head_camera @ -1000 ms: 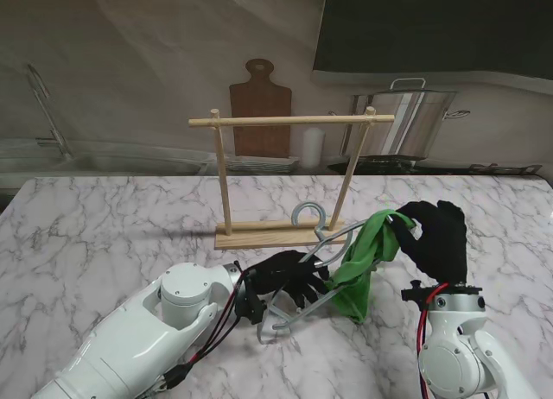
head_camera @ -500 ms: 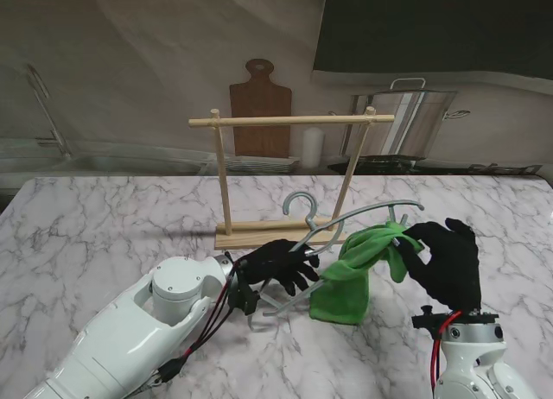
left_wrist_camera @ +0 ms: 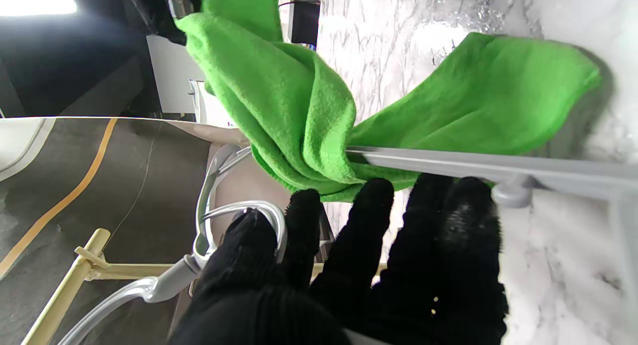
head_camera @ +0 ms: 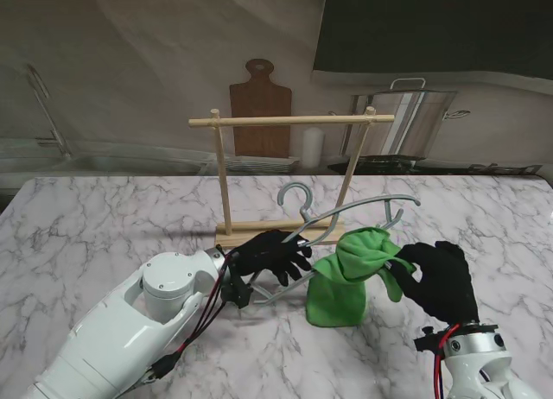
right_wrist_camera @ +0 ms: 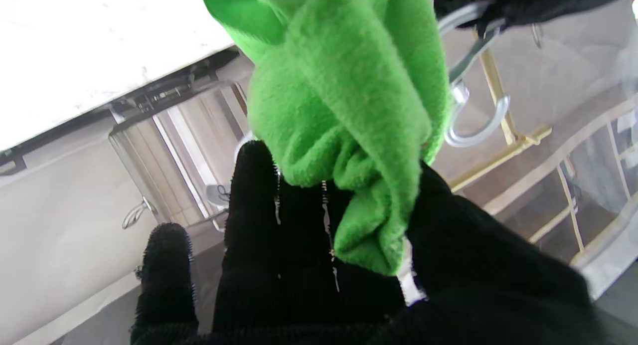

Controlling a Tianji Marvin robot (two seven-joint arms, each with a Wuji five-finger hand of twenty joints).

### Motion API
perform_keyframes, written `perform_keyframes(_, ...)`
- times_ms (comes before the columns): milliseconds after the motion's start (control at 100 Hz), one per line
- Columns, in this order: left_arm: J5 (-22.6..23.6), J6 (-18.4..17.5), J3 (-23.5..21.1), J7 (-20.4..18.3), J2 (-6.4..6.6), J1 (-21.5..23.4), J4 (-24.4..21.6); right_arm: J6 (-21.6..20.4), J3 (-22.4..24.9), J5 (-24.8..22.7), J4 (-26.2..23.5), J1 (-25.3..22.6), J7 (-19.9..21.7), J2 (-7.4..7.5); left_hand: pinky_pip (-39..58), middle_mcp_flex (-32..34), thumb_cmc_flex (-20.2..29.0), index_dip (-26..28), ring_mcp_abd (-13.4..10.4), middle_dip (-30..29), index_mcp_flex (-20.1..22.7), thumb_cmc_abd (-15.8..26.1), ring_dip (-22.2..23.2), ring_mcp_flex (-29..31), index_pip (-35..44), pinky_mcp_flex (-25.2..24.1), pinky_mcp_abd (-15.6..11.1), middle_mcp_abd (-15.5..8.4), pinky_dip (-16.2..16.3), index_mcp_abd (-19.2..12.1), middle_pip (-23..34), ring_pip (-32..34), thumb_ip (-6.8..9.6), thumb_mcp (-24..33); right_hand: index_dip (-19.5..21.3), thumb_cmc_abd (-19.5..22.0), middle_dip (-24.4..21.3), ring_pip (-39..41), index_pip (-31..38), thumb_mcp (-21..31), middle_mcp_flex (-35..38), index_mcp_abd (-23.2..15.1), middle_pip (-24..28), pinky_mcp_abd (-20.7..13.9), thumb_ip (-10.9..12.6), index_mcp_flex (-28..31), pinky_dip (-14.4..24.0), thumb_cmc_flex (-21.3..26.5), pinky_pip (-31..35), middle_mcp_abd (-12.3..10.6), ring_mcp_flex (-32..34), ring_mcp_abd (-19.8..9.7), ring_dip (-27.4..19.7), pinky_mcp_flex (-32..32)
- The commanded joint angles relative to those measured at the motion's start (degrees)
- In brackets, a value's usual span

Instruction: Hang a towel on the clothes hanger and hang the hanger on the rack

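My left hand (head_camera: 270, 254) is part open around the grey clothes hanger (head_camera: 363, 211) just under its hook, holding it tilted above the table. The left wrist view shows those fingers (left_wrist_camera: 369, 235) beside the hanger's lower bar (left_wrist_camera: 473, 166). A green towel (head_camera: 344, 278) is draped through the hanger, one end hanging down to the marble, the other bunched in my right hand (head_camera: 439, 278), which is shut on it. In the right wrist view the towel (right_wrist_camera: 349, 110) fills the palm (right_wrist_camera: 309, 265). The wooden rack (head_camera: 289, 121) stands just beyond the hanger.
The rack's base (head_camera: 259, 236) rests on the marble table (head_camera: 104, 226). Behind the table stand a wooden cutting board (head_camera: 259, 105), a white cup (head_camera: 312, 147) and a metal pot (head_camera: 415, 114). A sink tap (head_camera: 43, 105) is at the far left.
My left hand has lifted the hanger and moved it to the left, tilting it more upright. My right hand has come down and nearer to me with the towel, whose hanging end now spreads wider.
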Motion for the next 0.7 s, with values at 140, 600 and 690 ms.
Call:
perform_keyframes(140,1.3,-0.4,-1.3,0.1,0.44,0.2,-1.5,1.2,0.8,-0.6,-1.5,-2.4,3.7,0.87,-13.0,2.2,4.6,0.6,2.2,0.9,1.5,4.3,0.9,1.6,0.2,1.4,-0.3,-0.8,0.3,-2.1,0.7,1.1,0.35,1.6,-1.0,1.0,-0.2,0.1,0.5,3.6,1.1,-0.9,-0.6,0.0,0.1,2.5,1.2,4.2,0.9,1.4,0.4,0.0,1.0,-0.5)
perform_keyframes(600,2.6,-1.6,-3.1,0.4,0.97,1.5,-3.8,5.2,-2.2,0.7,-0.6,1.1,16.6,2.96,-12.9,2.4,4.6,0.7,2.0,0.9,1.6,4.2,0.8,1.8,0.2,1.5,-0.3,-0.9,0.1,-2.0,0.7,1.1,0.4,1.6,-4.9,2.3,-1.6,-2.0,-3.3,0.9,-0.1,-3.5,-4.3,-0.8,1.0,1.2,2.0,3.4,1.2,0.5,-0.3,0.1,0.6,-0.6)
perform_keyframes(690,2.9,-1.7,-3.5,0.2,1.15,1.8,-4.2,5.8,-2.7,0.8,0.0,2.1,19.2,3.4,-12.9,2.4,4.6,0.7,2.1,0.9,1.6,4.2,0.8,1.8,0.2,1.5,-0.3,-0.9,0.1,-2.0,0.7,1.1,0.39,1.6,-8.5,1.3,-3.1,-3.6,-3.5,1.4,-0.7,-6.4,-6.8,-1.3,1.8,-1.1,2.6,2.4,1.1,0.1,-1.2,0.0,0.2,-0.9)
